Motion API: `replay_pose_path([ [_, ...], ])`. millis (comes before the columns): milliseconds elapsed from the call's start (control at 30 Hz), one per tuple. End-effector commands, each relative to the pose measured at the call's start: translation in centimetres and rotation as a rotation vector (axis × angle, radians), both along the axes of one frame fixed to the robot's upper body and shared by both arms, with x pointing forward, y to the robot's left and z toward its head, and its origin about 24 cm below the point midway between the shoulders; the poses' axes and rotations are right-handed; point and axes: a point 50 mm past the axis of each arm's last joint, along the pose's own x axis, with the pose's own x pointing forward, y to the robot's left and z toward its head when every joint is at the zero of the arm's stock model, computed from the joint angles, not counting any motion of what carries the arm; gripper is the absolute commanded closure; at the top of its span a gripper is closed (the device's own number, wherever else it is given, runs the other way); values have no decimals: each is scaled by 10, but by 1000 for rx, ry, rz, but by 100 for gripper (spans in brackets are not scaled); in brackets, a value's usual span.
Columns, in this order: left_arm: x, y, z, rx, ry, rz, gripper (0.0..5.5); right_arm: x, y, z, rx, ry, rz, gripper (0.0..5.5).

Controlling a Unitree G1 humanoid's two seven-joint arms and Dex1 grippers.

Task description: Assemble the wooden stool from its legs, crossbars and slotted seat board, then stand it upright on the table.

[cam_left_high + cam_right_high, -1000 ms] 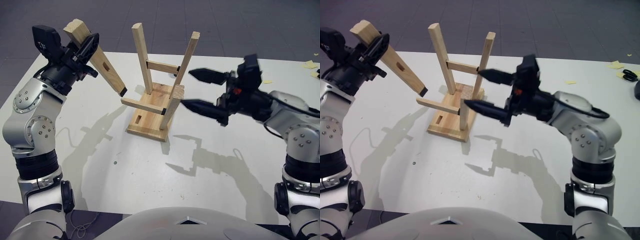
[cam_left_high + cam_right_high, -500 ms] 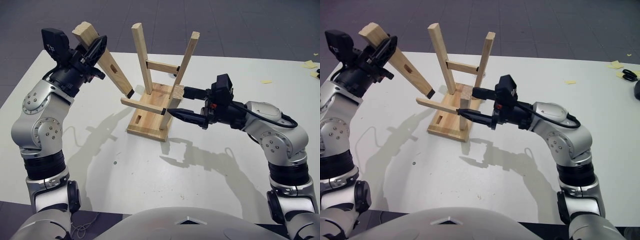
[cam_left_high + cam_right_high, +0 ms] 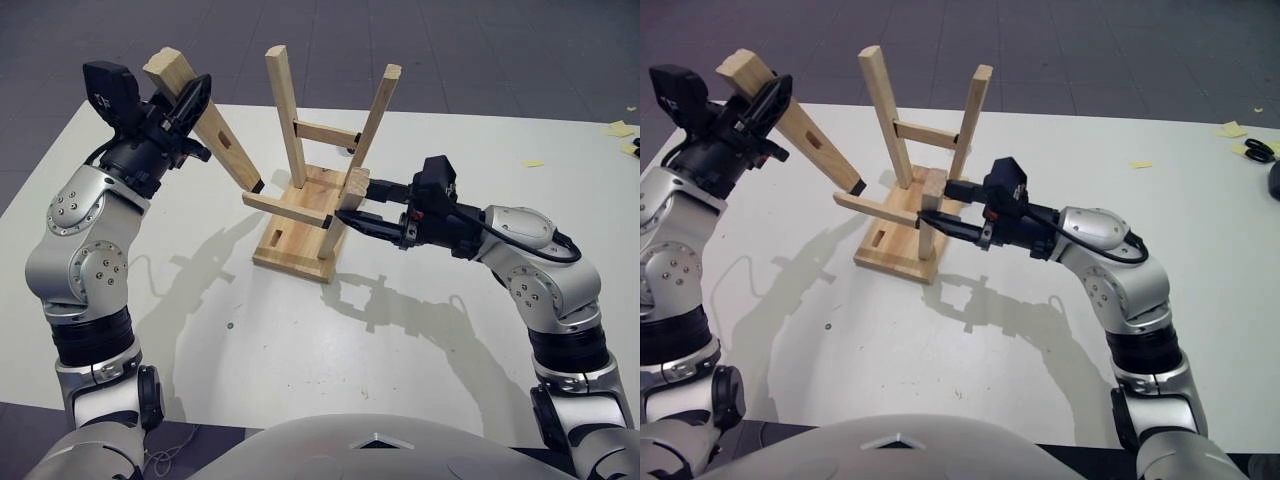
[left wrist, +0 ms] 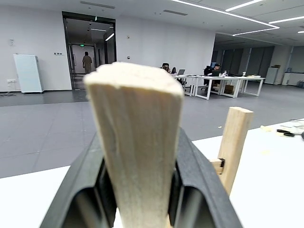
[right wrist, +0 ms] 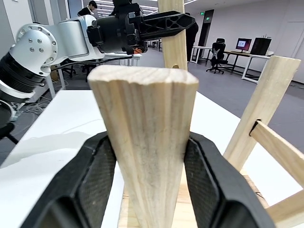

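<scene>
Standing inverted on the white table (image 3: 300, 340), the partly built stool (image 3: 312, 186) rests on its slotted seat board (image 3: 290, 255), with upright legs (image 3: 286, 110) joined by an upper crossbar (image 3: 325, 132) and a lower crossbar (image 3: 285, 208) whose left end is free. The right gripper (image 3: 352, 198) is clamped on the near right leg (image 3: 331, 236) close to its top end. The left gripper (image 3: 200, 115) is closed around the loose fourth leg (image 3: 228, 150), held tilted above the table with its dark lower tip just beside that free crossbar end.
</scene>
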Motion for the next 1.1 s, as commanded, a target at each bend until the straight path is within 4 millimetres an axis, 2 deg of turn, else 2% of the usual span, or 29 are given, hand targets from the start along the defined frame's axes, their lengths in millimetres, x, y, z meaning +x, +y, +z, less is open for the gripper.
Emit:
replay_pose_path([
  [33,4,2,7,5,-34,41,446,3,-14,-16,-82,36,-149,340],
  [233,6,2,5,30,-15,83,446,-7,-21,-22,-104,56,-227,342],
  [400,10,-19,1,-160,21,-18,446,-11,-18,-23,-106,59,-237,342],
  [500,12,-28,-9,-131,74,-69,446,-8,-18,-22,-103,53,-251,342],
  [700,11,-30,-18,-4,140,-84,446,-6,-19,-21,-105,44,-263,342],
  [900,8,-38,-32,-95,204,-113,446,-6,-18,-25,-101,48,-270,342],
  [1100,12,-29,-52,-108,272,-81,446,-8,-16,-26,-94,51,-269,342],
])
